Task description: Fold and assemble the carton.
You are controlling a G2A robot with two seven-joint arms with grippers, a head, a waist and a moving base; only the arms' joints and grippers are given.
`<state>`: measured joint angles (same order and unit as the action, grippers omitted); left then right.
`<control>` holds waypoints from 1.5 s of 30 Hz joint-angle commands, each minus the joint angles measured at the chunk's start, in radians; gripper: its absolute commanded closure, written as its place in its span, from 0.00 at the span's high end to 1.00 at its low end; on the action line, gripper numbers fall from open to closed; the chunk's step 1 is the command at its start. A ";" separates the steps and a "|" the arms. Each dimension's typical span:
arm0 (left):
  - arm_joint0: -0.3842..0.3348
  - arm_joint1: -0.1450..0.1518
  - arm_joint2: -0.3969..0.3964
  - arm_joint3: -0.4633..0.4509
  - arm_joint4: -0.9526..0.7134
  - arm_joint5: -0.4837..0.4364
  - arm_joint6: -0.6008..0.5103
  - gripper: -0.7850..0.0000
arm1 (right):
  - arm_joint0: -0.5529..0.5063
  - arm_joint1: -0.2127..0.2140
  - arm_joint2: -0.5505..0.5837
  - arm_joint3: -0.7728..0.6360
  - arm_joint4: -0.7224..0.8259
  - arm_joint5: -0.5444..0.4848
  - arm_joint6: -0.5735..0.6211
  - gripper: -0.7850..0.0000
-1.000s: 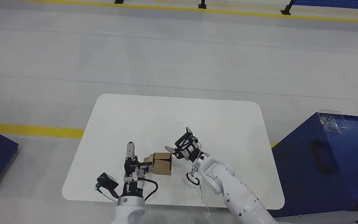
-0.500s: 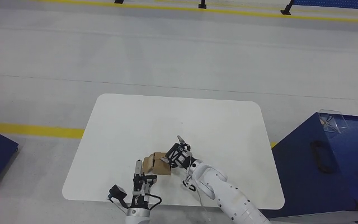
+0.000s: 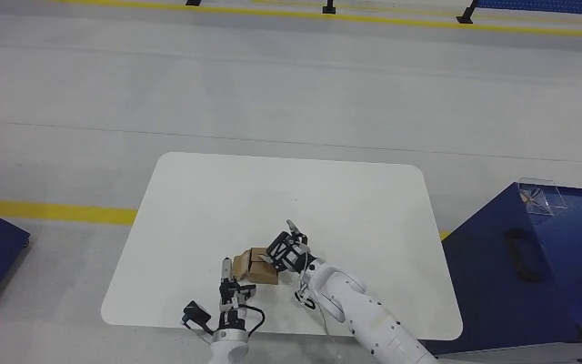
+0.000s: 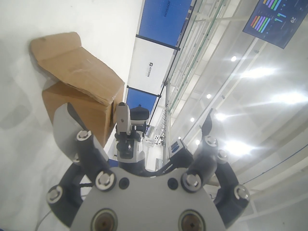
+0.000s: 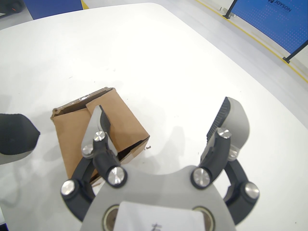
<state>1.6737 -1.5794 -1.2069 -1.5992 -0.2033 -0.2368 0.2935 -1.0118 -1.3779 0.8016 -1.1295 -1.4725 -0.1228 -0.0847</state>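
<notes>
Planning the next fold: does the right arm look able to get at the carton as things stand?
Probably yes: the right gripper is open, one of its fingers over the carton, with nothing between them.

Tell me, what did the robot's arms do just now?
The right pincer came down a little over the carton. The left pincer came down toward the table. Both are open, and the carton barely shifted.

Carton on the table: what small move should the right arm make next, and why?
Probably ease the right gripper down to press the top flap flat: it is open, one finger above the carton, whose near end gapes.
</notes>
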 commanded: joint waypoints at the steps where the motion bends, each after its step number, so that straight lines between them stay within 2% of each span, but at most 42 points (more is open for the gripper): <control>1: -0.011 -0.003 0.000 0.013 -0.066 0.014 -0.011 1.00 | 0.000 -0.001 0.001 0.002 -0.002 -0.004 0.001 1.00; 10: -0.068 -0.015 -0.012 0.092 -0.093 -0.046 0.101 1.00 | -0.001 -0.009 0.004 -0.004 -0.018 -0.013 0.014 1.00; 24: -0.137 -0.032 0.000 0.191 -0.090 -0.077 0.181 1.00 | -0.002 -0.020 0.006 0.005 -0.043 -0.019 0.030 1.00; 26: -0.146 -0.034 -0.009 0.184 -0.129 -0.076 0.177 1.00 | -0.002 -0.023 0.004 0.006 -0.045 -0.019 0.036 1.00; 33: -0.140 -0.033 -0.037 0.155 -0.113 -0.112 0.173 1.00 | -0.005 -0.028 0.000 0.009 -0.068 -0.016 0.051 1.00; 40: -0.110 -0.035 -0.041 0.105 -0.085 -0.227 0.175 1.00 | -0.019 -0.029 0.008 0.000 -0.087 -0.016 0.050 1.00; 45: -0.100 -0.036 -0.032 0.088 -0.074 -0.254 0.130 1.00 | -0.026 -0.029 0.015 0.003 -0.097 -0.019 0.044 1.00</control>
<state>1.5729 -1.6153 -1.2415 -1.5089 -0.2808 -0.4881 0.4352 -1.0364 -1.4069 0.8152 -1.1269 -1.5685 -0.1415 -0.0391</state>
